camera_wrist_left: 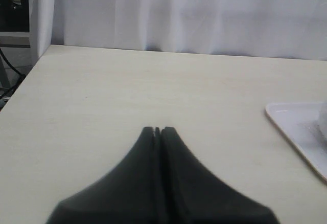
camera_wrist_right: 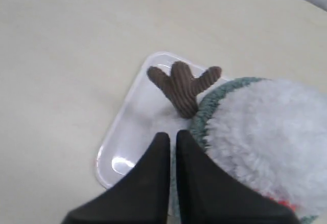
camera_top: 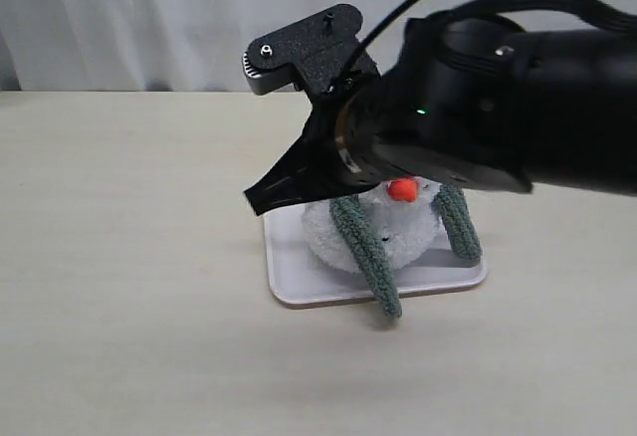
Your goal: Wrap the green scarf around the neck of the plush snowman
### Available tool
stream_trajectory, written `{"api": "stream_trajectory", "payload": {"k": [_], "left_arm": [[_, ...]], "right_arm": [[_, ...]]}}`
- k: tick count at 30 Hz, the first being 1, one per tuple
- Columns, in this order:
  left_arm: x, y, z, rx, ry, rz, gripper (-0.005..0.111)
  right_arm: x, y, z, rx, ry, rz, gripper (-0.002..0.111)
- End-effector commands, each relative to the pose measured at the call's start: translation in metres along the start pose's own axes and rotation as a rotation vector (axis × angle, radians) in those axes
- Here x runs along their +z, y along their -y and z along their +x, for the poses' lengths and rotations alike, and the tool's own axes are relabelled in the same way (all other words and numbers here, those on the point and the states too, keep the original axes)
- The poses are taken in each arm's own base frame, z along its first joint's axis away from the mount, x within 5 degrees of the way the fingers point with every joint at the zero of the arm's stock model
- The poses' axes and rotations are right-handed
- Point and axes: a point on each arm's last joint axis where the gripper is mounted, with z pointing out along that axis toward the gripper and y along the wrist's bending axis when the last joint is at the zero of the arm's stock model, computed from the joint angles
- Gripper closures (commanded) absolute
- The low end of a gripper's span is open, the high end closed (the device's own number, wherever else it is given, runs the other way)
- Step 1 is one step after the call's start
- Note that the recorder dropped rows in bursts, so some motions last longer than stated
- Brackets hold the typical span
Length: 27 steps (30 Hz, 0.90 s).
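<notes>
The plush snowman [camera_top: 398,232] stands on a white tray [camera_top: 299,282], its head mostly hidden behind my right arm; only the orange nose [camera_top: 402,190] shows. The green scarf [camera_top: 366,252] lies round its neck, and both ends hang down the front of the body. My right gripper [camera_top: 261,197] points down-left beside the snowman. From its wrist I see the fluffy snowman [camera_wrist_right: 265,127], the scarf [camera_wrist_right: 209,104] along its edge, a brown twig arm [camera_wrist_right: 184,83], and the right gripper [camera_wrist_right: 168,136] shut with nothing held. My left gripper [camera_wrist_left: 157,130] is shut over bare table, away from the snowman.
The tray [camera_wrist_right: 133,127] has a raised rim; one corner of the tray [camera_wrist_left: 296,121] shows in the left wrist view. A white curtain [camera_top: 149,18] hangs behind the table. The table's far edge and left corner appear in the left wrist view.
</notes>
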Motion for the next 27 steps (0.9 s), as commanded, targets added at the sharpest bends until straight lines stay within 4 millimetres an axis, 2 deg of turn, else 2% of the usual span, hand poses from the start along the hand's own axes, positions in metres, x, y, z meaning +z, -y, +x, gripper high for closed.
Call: {"api": "stream_trajectory", "payload": {"k": [1, 7, 13, 17, 22, 27], "left_arm": [[0.000, 0.000, 0.000, 0.000, 0.006, 0.008, 0.107], [0.000, 0.000, 0.000, 0.000, 0.006, 0.008, 0.107], [0.000, 0.000, 0.000, 0.000, 0.006, 0.008, 0.107], [0.000, 0.000, 0.000, 0.000, 0.006, 0.008, 0.107], [0.000, 0.000, 0.000, 0.000, 0.006, 0.008, 0.107], [0.000, 0.000, 0.000, 0.000, 0.006, 0.008, 0.107]], "right_arm": [[0.026, 0.009, -0.009, 0.044, -0.099, 0.126, 0.104], [0.061, 0.013, -0.014, 0.108, -0.131, 0.145, 0.104], [0.088, 0.015, -0.003, 0.122, -0.196, 0.159, 0.104], [0.099, 0.012, 0.003, 0.117, -0.224, 0.160, 0.104], [0.101, 0.010, 0.002, 0.122, -0.213, 0.142, 0.104], [0.087, 0.013, -0.006, 0.133, -0.179, 0.131, 0.104]]}}
